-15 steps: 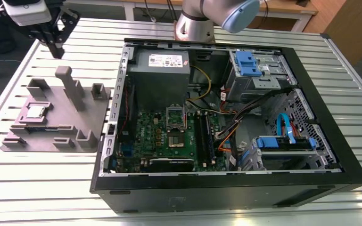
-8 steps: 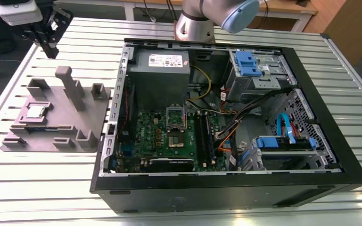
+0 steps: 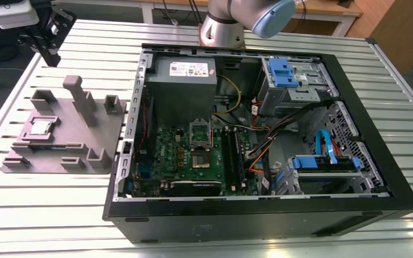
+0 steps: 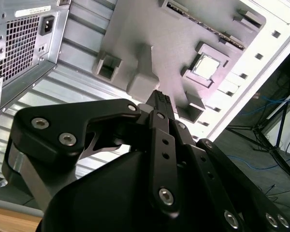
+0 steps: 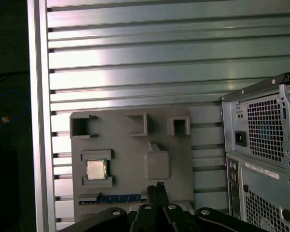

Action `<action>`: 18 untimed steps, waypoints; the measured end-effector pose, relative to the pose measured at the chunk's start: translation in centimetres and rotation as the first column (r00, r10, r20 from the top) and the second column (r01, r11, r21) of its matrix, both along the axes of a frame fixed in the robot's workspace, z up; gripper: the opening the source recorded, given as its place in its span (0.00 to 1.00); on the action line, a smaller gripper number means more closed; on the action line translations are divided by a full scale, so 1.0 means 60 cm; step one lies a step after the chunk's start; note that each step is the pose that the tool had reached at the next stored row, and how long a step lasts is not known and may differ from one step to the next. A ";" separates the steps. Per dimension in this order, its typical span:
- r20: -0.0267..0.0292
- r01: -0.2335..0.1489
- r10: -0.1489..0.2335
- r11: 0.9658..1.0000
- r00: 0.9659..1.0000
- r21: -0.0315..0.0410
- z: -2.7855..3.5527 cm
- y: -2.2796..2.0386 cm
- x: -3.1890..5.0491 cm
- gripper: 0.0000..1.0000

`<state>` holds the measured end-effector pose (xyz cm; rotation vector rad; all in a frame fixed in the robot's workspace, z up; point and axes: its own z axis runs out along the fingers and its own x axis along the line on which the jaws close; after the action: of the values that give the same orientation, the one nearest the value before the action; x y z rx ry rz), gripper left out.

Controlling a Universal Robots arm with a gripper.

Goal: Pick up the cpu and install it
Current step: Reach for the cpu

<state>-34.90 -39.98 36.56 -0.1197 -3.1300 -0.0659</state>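
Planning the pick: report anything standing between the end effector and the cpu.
Nothing covers the cpu; it lies exposed in its recess on the grey holder. In the first wrist view, the tall grey post beside it appears nearer the end effector than the cpu does, so that post is probably the one obstacle.

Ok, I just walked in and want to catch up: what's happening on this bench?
A robot arm's claw, shut and empty, hangs above the grey holder tray. The cpu lies in its pocket there, not yet picked up. The open computer case stands beside the tray.
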 end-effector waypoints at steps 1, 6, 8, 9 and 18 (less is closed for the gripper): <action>0.000 0.000 0.000 1.000 1.000 0.000 0.000 0.0000 -0.001 0.11; 0.000 0.000 0.000 1.000 1.000 0.000 0.000 0.0000 -0.002 0.11; 0.000 0.000 0.000 1.000 1.000 0.000 0.000 0.0000 -0.003 0.11; 0.000 0.000 0.000 1.000 1.000 0.000 0.000 0.0000 -0.003 0.11; 0.000 0.000 0.000 1.000 1.000 0.000 0.000 0.0000 -0.016 0.11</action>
<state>-35.85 -39.98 36.56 -0.1197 -3.1300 -0.0659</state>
